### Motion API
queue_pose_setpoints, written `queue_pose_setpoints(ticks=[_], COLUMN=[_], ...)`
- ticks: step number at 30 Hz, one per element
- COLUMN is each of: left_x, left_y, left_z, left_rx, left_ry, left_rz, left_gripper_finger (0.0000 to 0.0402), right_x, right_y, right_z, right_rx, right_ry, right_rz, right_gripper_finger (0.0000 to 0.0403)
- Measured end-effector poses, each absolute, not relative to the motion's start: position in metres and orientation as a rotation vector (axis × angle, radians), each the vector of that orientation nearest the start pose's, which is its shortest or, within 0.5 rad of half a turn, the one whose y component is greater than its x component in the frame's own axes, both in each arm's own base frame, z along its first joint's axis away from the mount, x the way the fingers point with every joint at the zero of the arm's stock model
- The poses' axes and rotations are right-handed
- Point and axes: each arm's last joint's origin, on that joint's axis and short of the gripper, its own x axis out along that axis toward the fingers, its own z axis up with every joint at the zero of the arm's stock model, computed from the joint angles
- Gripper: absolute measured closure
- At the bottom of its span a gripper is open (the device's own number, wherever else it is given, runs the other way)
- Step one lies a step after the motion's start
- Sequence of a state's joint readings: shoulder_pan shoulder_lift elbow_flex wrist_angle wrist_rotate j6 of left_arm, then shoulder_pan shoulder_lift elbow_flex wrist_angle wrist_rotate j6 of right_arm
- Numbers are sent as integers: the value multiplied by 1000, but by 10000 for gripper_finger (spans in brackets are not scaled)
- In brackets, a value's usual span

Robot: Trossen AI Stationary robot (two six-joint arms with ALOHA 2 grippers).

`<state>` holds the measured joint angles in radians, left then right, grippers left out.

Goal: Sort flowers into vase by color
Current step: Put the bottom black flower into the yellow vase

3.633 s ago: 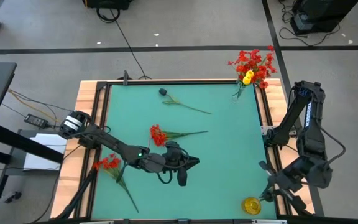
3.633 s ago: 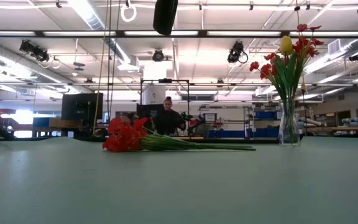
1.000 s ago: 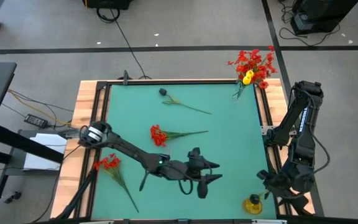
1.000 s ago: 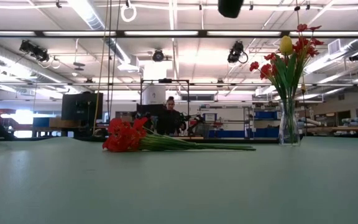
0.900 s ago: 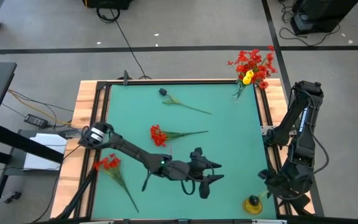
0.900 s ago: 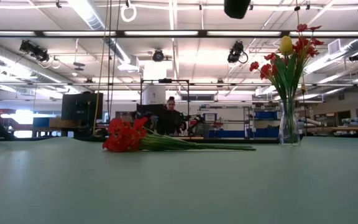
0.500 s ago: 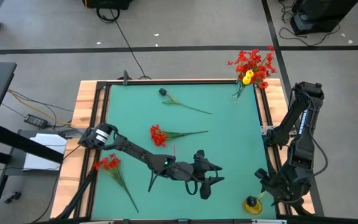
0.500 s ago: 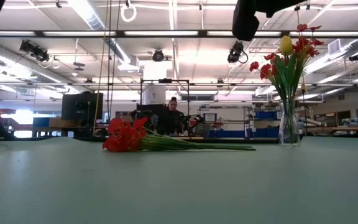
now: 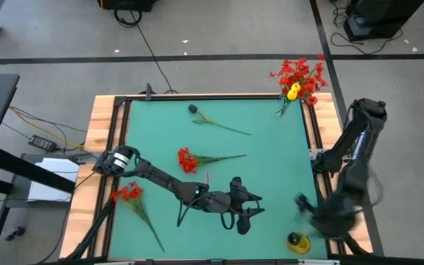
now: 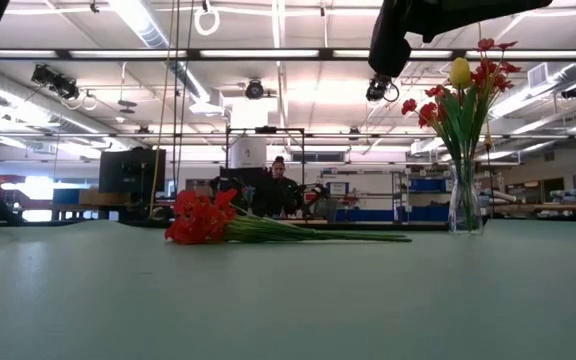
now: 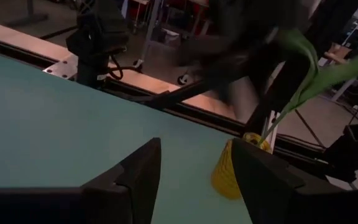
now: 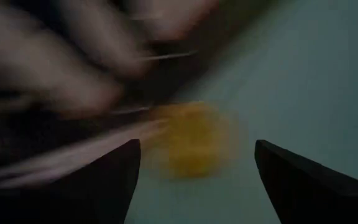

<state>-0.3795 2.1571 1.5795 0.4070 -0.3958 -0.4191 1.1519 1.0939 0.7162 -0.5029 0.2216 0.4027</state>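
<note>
At the table's near right corner stands a yellow vase (image 9: 297,241); the right gripper (image 9: 316,219) hangs just over it, jaws spread and empty. The left gripper (image 9: 247,207), jaws parted and empty, waits nearby. Red flowers (image 9: 187,160) lie mid-table; another vase (image 9: 283,107) stands at the far right corner.

One camera is looking straight down on my counter (image 9: 271,169); another is sitting level with it, facing the room. Both wrist cameras are peering past my fingers (image 12: 303,180) at the yellow vase (image 11: 227,175).
</note>
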Motion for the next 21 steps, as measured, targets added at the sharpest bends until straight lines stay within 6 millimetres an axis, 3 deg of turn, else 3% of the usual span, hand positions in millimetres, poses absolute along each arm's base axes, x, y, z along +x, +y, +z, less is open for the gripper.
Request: queue_pose_setpoints(ticks=[2,5,8,11,21], left_x=[466,466,466,465,462], left_y=[-174,-173,-173,-174,-181], left_z=[223,223,222,221,220], left_rx=[-363,-364,-375,-381,-388], left_ry=[156,162,172,177,192], left_rz=[51,55,57,57,46], left_gripper_finger=[200,200,200,200,200], right_x=[95,99,100,101,105], right_y=[181,180,176,181,199], right_z=[222,241,231,234,208], right_rx=[-263,-176,-221,-197,-156], right_ry=[888,828,890,877,925], right_rz=[611,649,627,659,791], right_gripper_finger=[85,92,94,94,90])
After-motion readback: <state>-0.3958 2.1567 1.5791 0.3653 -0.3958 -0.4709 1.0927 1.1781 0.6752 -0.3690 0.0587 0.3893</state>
